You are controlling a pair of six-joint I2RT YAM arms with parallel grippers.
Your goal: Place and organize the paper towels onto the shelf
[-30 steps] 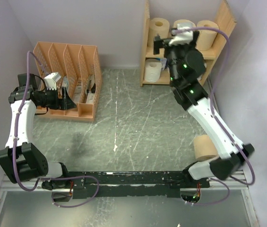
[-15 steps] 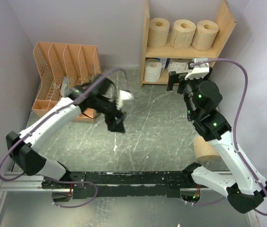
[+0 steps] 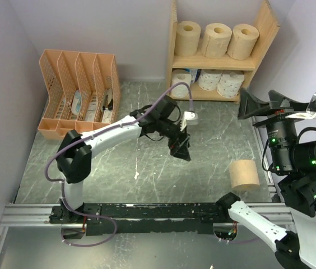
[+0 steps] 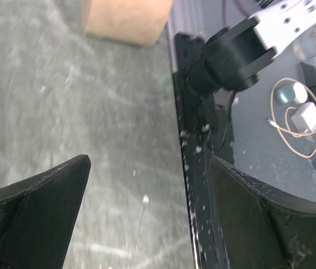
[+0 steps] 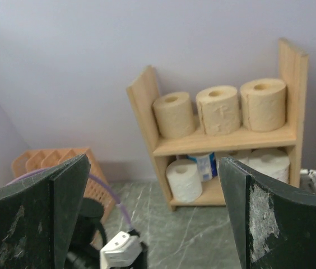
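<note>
The wooden shelf [image 3: 223,60] [image 5: 225,140] stands at the back right. Its top tier holds three tan paper towels [image 3: 216,39] [image 5: 218,109]. White rolls [image 3: 231,83] [image 5: 184,180] sit on the lower tier, one with blue marking [image 5: 207,165]. A lone tan roll [image 3: 244,174] [image 4: 127,19] lies on its side on the table near the right arm's base. My left gripper [image 3: 180,151] [image 4: 147,213] hangs open and empty over the table's middle, left of that roll. My right gripper [image 3: 261,103] [image 5: 153,168] is open and empty, raised at the right, facing the shelf.
An orange file organizer [image 3: 79,92] [image 5: 51,159] stands at the back left with small items in its slots. The black base rail [image 3: 158,212] [image 4: 194,140] runs along the near edge. Walls close in behind and on both sides.
My left arm swung from the organizer out to the table's middle. My right arm drew back from the shelf to the near right and rose, uncovering the lower tier and the lone tan roll.
</note>
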